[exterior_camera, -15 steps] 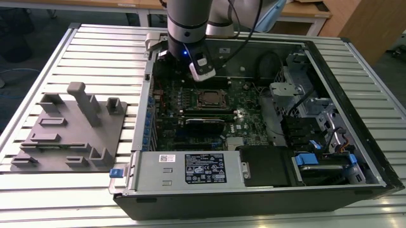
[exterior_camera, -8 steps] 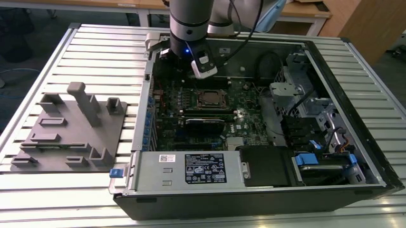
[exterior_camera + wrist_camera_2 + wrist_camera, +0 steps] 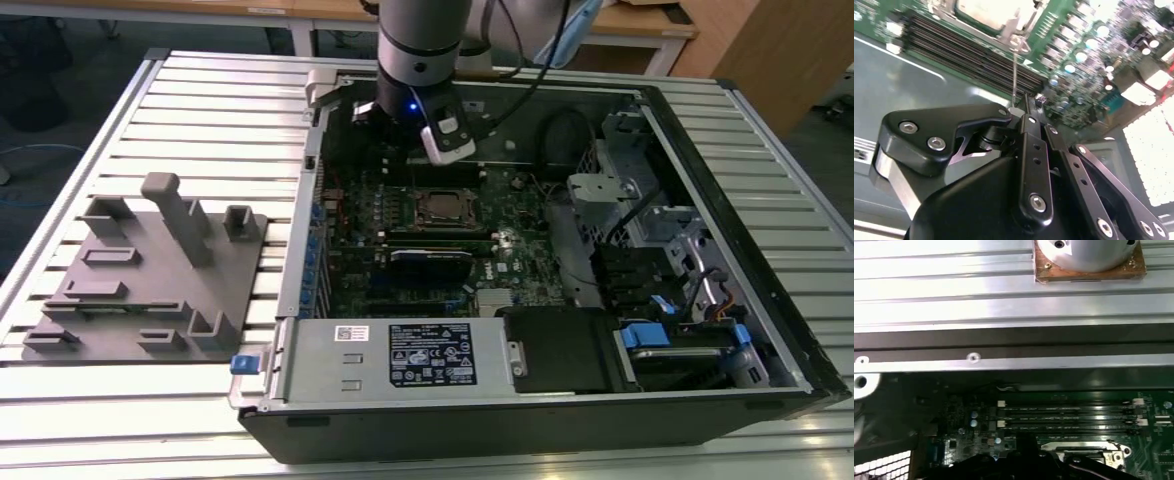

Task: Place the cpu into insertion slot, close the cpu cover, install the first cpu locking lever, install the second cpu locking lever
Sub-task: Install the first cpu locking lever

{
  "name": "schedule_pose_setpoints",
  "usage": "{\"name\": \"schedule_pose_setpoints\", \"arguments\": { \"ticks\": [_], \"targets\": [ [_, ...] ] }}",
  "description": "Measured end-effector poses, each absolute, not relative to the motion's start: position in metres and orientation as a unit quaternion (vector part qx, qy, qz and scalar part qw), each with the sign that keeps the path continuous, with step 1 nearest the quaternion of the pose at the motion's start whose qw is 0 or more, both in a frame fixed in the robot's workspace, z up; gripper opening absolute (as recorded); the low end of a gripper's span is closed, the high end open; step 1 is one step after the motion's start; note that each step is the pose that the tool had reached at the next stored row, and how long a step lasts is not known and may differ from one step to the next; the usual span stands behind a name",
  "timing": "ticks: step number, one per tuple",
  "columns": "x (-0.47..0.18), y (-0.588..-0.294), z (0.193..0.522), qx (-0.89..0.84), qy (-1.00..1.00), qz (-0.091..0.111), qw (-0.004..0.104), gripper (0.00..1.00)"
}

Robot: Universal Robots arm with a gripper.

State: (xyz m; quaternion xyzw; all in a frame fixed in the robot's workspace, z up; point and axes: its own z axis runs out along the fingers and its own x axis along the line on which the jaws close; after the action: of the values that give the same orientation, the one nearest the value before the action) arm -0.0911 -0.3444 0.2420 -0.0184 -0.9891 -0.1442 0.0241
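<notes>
Pincer (image 3: 1018, 112) tips are pressed together, and the thin wire locking lever (image 3: 1014, 75) runs straight into them. Looks pinched right at its end. Risk as I see it: the wire is springy and the hold is tiny, so a side pull could let it slip and whip back, or miss its catch and leave the cpu cover (image 3: 1015, 25) unclamped. Beyond it, the cpu (image 3: 979, 10) sits in the insertion slot (image 3: 416, 208), mid-board: flat, square, dull silver top, cover apparently down around it. Case (image 3: 534, 435) stands on the ribbed bench (image 3: 200, 100).
</notes>
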Motion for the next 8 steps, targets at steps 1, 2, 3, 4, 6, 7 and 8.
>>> {"name": "schedule_pose_setpoints", "arguments": {
  "ticks": [1,2,3,4,6,7,8],
  "targets": [
    [-0.088,-0.344,0.242,-0.018,-0.989,-0.144,0.024,0.10],
    [-0.085,-0.344,0.242,-0.018,-0.989,-0.143,0.024,0.10],
    [-0.082,-0.344,0.242,-0.018,-0.989,-0.143,0.024,0.10],
    [-0.079,-0.343,0.242,-0.019,-0.989,-0.142,0.024,0.10],
    [-0.077,-0.343,0.242,-0.019,-0.990,-0.140,0.024,0.10],
    [-0.077,-0.343,0.242,-0.019,-0.990,-0.139,0.024,0.10],
    [-0.077,-0.343,0.242,-0.019,-0.990,-0.139,0.024,0.10]
  ]
}}
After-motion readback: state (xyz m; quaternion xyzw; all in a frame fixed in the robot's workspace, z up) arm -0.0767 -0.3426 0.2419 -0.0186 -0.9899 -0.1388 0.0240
